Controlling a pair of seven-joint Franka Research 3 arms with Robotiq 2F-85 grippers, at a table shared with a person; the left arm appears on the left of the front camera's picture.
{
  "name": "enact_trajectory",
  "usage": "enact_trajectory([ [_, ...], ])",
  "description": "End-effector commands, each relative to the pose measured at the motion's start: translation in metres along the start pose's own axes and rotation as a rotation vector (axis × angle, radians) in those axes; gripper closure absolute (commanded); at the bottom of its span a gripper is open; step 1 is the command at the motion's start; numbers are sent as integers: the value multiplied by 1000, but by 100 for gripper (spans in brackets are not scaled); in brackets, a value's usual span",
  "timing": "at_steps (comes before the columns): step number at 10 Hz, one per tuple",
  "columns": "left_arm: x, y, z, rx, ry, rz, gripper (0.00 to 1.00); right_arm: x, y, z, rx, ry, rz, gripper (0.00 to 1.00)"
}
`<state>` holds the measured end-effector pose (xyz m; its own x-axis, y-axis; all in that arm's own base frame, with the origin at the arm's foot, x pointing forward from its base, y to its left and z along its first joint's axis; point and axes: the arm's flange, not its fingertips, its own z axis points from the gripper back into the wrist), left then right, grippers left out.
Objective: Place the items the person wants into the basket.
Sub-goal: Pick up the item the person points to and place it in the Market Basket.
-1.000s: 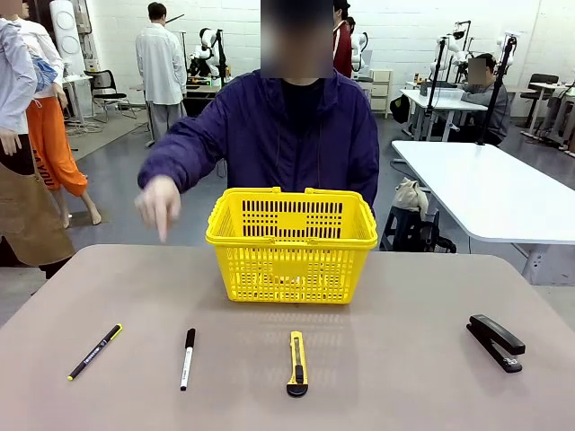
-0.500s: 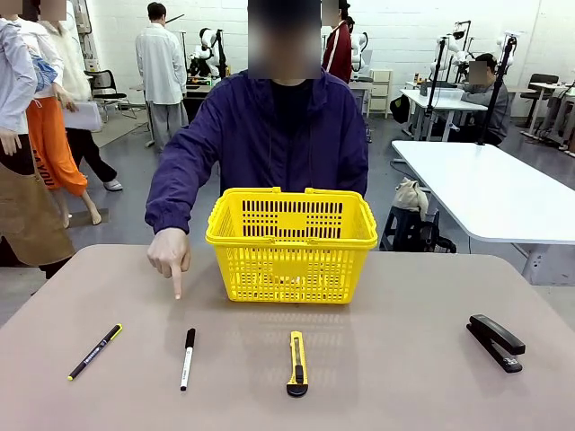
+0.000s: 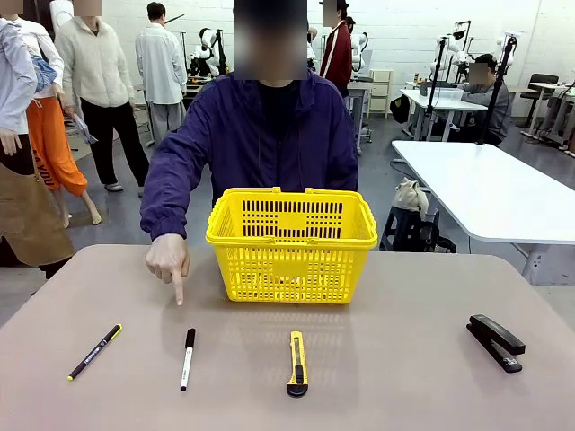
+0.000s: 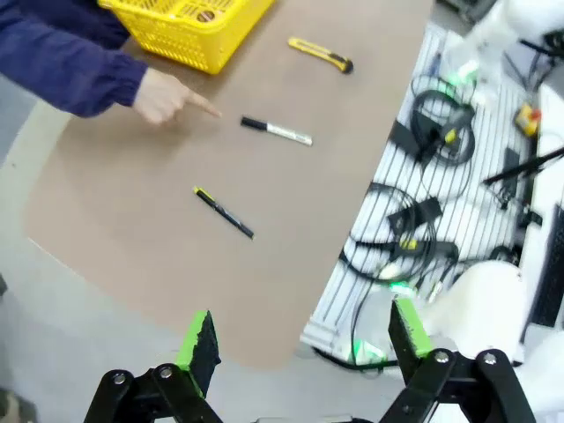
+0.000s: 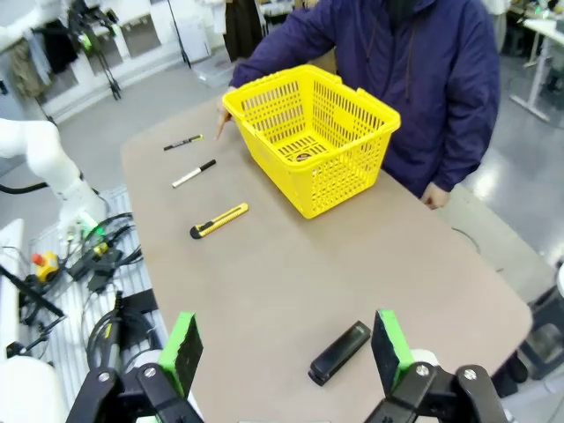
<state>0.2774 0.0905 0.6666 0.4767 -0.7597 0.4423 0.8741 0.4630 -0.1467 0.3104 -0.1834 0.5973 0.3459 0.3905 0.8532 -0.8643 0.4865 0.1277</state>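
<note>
While left gripper (image 4: 301, 326) and right gripper (image 5: 285, 339) hang spread, empty, hand (image 3: 168, 260) points at marker (image 3: 187, 357) toward table's (image 3: 404, 377) left edge; nearby pen (image 3: 94, 351) could cause wrong pick.

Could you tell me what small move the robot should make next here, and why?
Probably bring the open left gripper down toward the marker: the person's hand points a finger down at the spot just beyond its black cap, and the marker lies free on the robot's left side.
</note>
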Motion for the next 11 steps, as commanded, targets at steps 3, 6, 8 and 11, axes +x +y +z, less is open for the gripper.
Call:
enact_trajectory([
  [3, 64, -47, -92, 95, 158, 132, 0, -1, -2, -1, 7, -31, 16, 0],
  [6, 87, -63, -174, 428, 182, 327, 0, -1, -2, -1, 7, -31, 16, 0],
  [8, 93, -50, -231, 549, 259, 408, 0, -1, -2, -1, 7, -31, 16, 0],
  [11, 111, -30, -284, 561, 237, 546, 0, -1, -2, -1, 7, -31, 16, 0],
])
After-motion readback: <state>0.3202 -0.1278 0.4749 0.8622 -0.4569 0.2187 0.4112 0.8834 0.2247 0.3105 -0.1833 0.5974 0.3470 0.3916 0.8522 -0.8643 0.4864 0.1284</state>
